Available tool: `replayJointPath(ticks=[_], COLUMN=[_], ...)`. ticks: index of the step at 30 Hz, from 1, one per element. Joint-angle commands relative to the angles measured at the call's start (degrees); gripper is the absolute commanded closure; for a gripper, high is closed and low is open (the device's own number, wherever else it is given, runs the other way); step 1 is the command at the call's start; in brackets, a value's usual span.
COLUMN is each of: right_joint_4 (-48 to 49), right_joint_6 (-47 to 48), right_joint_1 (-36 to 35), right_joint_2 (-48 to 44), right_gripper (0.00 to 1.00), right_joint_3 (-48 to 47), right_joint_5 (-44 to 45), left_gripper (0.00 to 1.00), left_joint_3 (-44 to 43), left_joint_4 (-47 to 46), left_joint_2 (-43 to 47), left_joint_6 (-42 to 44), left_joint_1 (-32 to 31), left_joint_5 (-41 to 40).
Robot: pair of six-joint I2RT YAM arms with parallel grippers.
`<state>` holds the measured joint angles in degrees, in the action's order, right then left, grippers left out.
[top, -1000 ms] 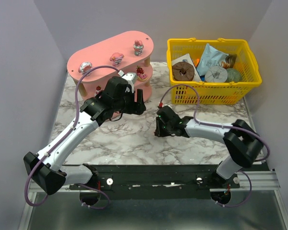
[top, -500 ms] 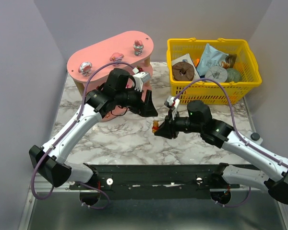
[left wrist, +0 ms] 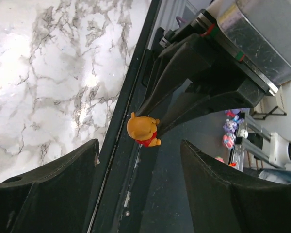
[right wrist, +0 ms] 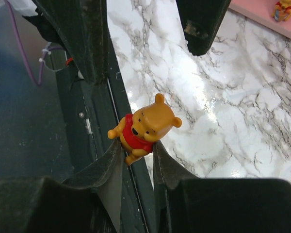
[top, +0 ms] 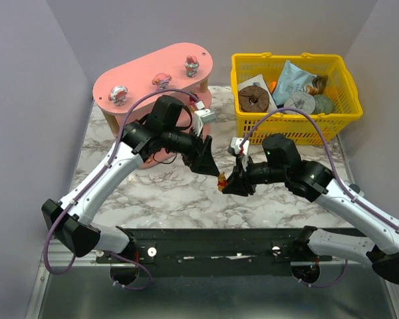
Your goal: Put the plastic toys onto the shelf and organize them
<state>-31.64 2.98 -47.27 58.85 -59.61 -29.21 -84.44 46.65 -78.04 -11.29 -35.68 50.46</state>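
A small orange bear toy in a red shirt (right wrist: 145, 124) is pinched at its body between the fingers of my right gripper (right wrist: 137, 145), which is shut on it above the marble table. From above, the bear (top: 222, 179) sits at the tip of the right gripper (top: 227, 183). My left gripper (top: 206, 159) faces it from the left, open, with the bear (left wrist: 143, 130) just beyond its spread fingers (left wrist: 63, 184) and nothing between them. The pink shelf (top: 153, 73) stands at the back left with three small toys (top: 161, 80) on its top board.
A yellow mesh basket (top: 292, 127) with packets and a brown ring stands at the back right. A lower shelf board (right wrist: 262, 12) carries another small bear (right wrist: 282, 9). The black base rail (top: 206, 252) runs along the near edge.
My right arm has unfolded and lifted the bear off the table. The left gripper has come away from the shelf and moved right, towards the bear.
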Motion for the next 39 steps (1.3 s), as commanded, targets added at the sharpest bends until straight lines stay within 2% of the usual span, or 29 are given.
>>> replayJointPath(ticks=[1,5,12,26,29,30,33,35,36,39], right_joint_4=[-4.4,-5.27,-5.8,-4.31,-4.13,-4.05,-4.13,-4.13,-4.22,-4.14], right_joint_6=[2.99,3.34,4.05,3.44,3.08,2.91,2.56,2.03,1.59,-0.25], right_joint_1=[-0.19,-0.11,-0.11,-0.2,-0.2,-0.2,-0.2,-0.2,-0.2,-0.2], right_joint_2=[0.12,0.48,0.39,-0.05,-0.14,-0.14,-0.23,-0.05,0.04,0.48], right_gripper=[0.96,0.96,0.98,0.98,0.99,0.99,0.99,0.99,0.99,0.95], right_joint_3=[-2.96,-4.54,-4.81,-3.93,-4.02,-3.84,-3.67,-3.4,-3.4,-3.05], right_joint_5=[-3.39,-5.15,-5.07,-4.89,-5.07,-4.98,-4.54,-4.1,-3.23,-0.86], left_gripper=[0.24,0.26,0.35,0.41,0.51,0.62,0.79,0.83,0.91,1.0], left_joint_3=[-1.16,-1.51,-2.04,-2.74,-2.66,-2.66,-2.57,-2.66,-2.57,-2.22], left_joint_4=[2.39,2.13,2.57,3.0,3.0,2.92,2.48,2.39,2.3,1.6], left_joint_2=[-1.06,-2.99,-3.79,-5.72,-5.81,-5.72,-5.72,-5.55,-5.46,-4.84], left_joint_6=[3.91,3.55,3.47,3.03,2.85,2.85,2.24,2.24,2.24,2.06], left_joint_1=[-2.55,-4.57,-5.8,-7.91,-8.09,-8.09,-8.26,-8.26,-8.18,-8.18], left_joint_5=[3.6,3.95,4.12,2.28,1.4,1.22,-0.27,-1.4,-1.94,-5.0])
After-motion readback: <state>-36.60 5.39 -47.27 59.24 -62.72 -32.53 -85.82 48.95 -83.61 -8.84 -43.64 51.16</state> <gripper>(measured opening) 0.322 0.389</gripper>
